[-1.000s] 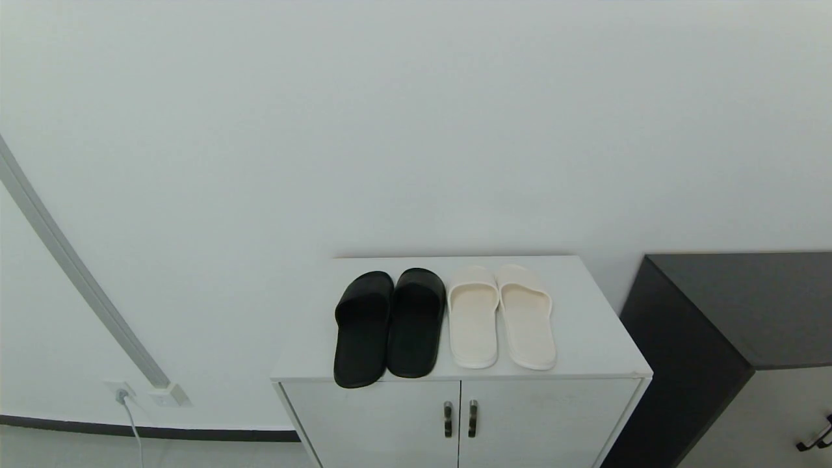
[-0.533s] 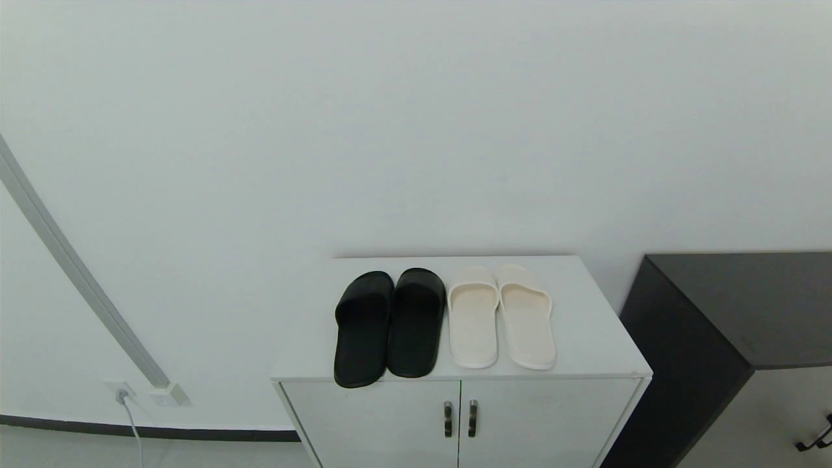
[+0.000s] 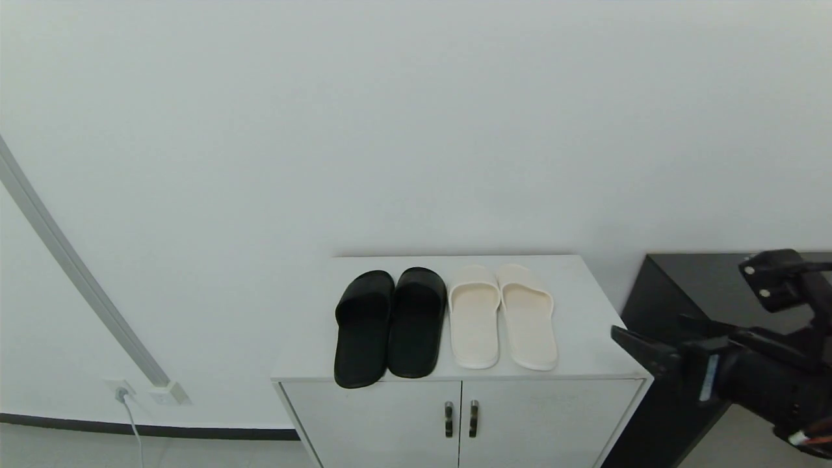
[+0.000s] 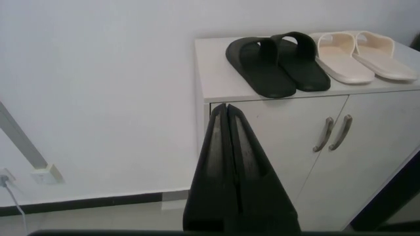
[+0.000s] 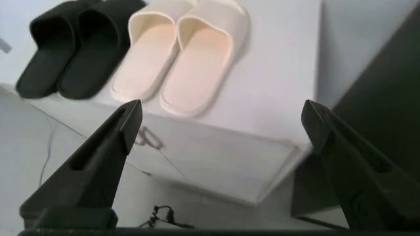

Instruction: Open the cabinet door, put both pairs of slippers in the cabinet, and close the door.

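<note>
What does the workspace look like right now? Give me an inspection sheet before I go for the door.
Surface: white cabinet top, carrying both pairs.
Job's things: black slippers and cream slippers side by side, black pair to the left; both cabinet doors shut, handles untouched.
Clutter: nothing seen.
Grippers: left gripper shut, facing the cabinet's left front, apart from it; right gripper open, empty, by the cabinet's right front corner.
Cables: cord plugged into a wall socket left of the cabinet.
Surroundings: white wall behind; dark cabinet to the right.
</note>
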`<state>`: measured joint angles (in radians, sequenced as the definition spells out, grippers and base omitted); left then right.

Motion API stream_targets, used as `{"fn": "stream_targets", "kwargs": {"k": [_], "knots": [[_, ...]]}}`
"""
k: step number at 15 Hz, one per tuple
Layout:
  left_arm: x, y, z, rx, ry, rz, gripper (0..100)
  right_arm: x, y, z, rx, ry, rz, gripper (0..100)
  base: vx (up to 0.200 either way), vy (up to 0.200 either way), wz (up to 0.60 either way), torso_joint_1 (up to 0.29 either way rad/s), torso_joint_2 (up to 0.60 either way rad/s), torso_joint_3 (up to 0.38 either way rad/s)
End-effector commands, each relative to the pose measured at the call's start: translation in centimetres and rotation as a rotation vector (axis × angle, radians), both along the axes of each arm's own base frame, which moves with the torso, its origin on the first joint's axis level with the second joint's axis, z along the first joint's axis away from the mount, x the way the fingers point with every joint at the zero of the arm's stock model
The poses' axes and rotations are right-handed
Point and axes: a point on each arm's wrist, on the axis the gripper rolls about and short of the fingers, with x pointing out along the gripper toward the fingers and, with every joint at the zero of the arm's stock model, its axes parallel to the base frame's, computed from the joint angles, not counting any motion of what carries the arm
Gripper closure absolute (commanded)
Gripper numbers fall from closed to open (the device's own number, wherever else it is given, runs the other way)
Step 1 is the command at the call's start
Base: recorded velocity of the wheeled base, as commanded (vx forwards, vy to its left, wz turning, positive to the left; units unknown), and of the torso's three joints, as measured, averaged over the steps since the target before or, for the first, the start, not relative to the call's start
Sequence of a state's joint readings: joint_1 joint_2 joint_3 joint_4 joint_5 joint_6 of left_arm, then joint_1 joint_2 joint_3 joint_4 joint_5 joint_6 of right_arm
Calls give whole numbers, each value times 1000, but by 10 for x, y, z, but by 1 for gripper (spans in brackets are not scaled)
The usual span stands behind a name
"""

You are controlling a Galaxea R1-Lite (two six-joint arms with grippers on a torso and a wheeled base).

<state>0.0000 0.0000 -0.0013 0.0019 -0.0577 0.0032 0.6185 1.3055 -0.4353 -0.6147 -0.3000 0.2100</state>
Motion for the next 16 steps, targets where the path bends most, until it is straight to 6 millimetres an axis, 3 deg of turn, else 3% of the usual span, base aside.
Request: {"fn": "stream_targets", "kwargs": {"k": [1, 4, 8, 11, 16], "knots": [[0, 0, 0, 0, 1, -1, 100, 40, 52, -20, -43, 57, -31, 0, 0, 0, 0, 0, 0, 0], [0, 0, 0, 0, 1, -1, 100, 76, 97, -39, -58, 36, -108, 0, 0, 0, 0, 0, 0, 0], [0, 0, 0, -2, 1, -1, 100, 114, 135, -59, -49, -7, -157, 0, 0, 0, 0, 0, 0, 0], [0, 0, 0, -2, 1, -2, 100, 136, 152, -70, -44, -12, -163, 0, 0, 0, 0, 0, 0, 0], [0, 0, 0, -2, 1, -2, 100, 174, 159, -95, -68, -9, -204, 0, 0, 0, 0, 0, 0, 0]]}}
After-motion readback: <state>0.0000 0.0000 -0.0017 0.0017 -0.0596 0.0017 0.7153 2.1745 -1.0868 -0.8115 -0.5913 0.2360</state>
